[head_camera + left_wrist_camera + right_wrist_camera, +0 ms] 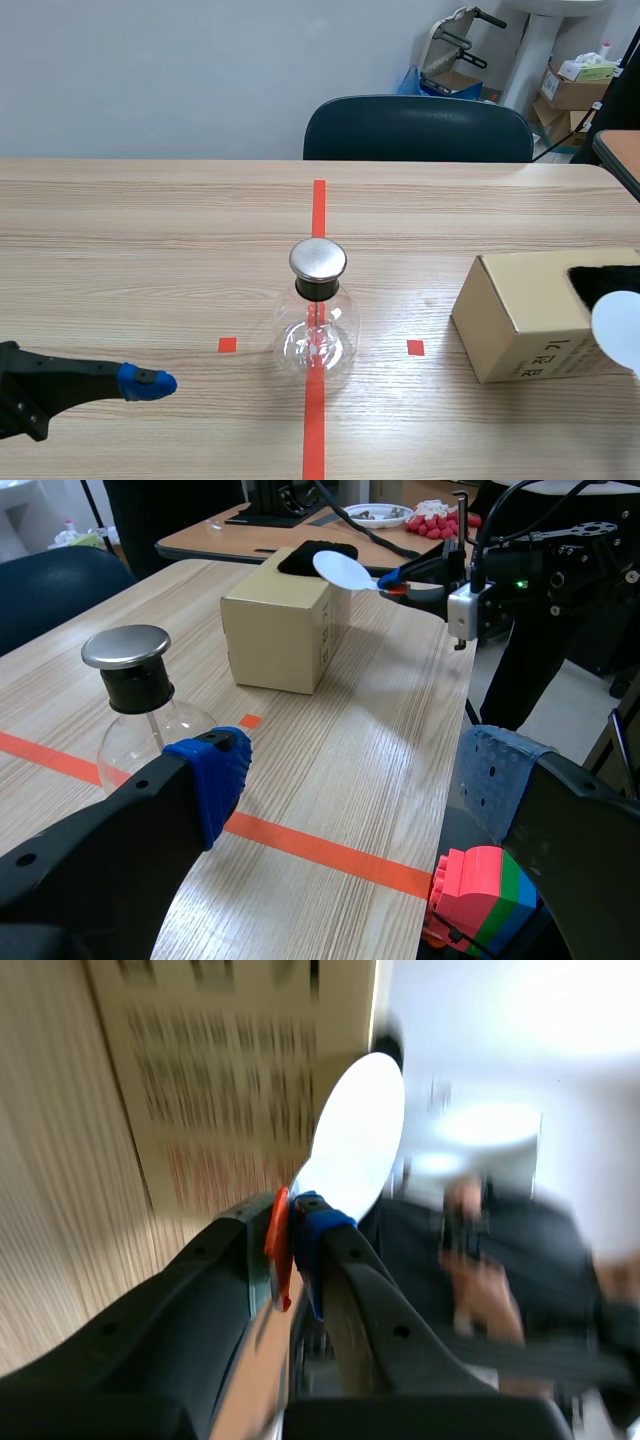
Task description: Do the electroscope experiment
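The left arm is well above the surface (150,250), its left gripper (358,760) held level with the fingers spread wide apart and nothing between them. The electroscope (318,320), a round glass flask with a metal cap (318,259), stands upright just ahead of this gripper and a little to one side of it, not touching. The right arm is raised, and its right gripper (292,1222) is clamped on the orange handle (277,1245) of a white paddle (358,1130). The paddle's round head sticks out ahead of the fingertips, in front of the printed side of a cardboard box (530,315), well apart from the electroscope.
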